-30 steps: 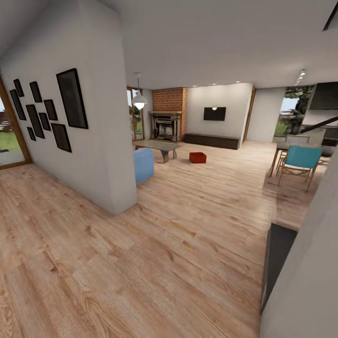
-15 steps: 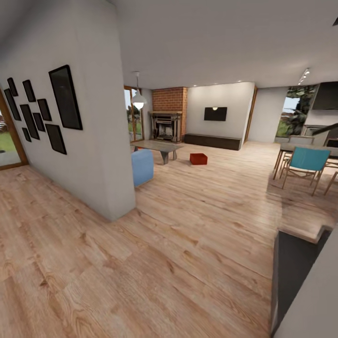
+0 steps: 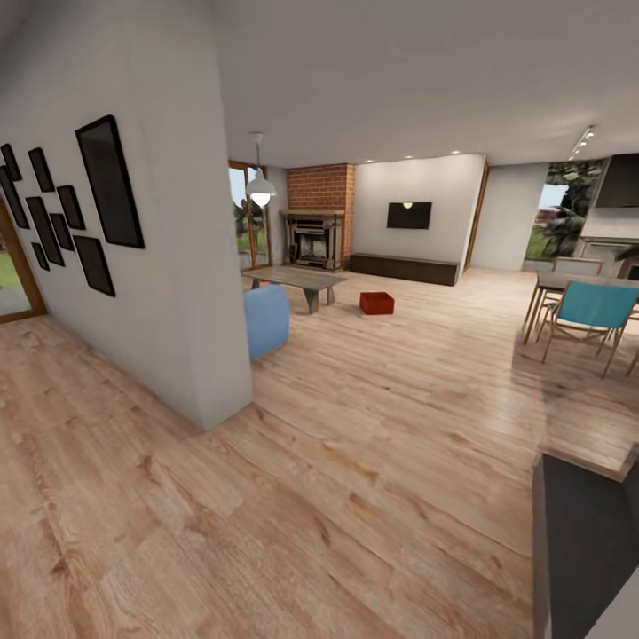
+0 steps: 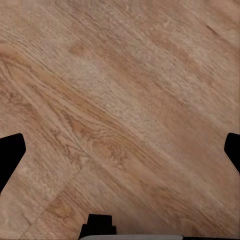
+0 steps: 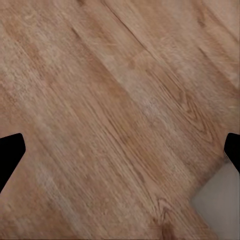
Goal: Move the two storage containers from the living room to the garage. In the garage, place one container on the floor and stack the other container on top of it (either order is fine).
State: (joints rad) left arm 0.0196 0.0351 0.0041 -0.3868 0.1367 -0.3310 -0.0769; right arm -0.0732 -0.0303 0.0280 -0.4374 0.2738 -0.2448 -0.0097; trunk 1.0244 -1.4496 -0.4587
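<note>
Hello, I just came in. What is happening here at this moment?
The robot is on its way across a wood plank floor and is holding nothing. One red storage container sits on the floor far ahead, beside a low grey table and past a blue sofa. Both wrist cameras look down at bare planks, with the left gripper and the right gripper open and empty. No container has been picked up yet.

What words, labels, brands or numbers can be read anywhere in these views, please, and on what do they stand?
None: no readable text anywhere.
The black wall frames are blank and dark.
The wall screen shows no writing.
The storage container bears no visible label.
</note>
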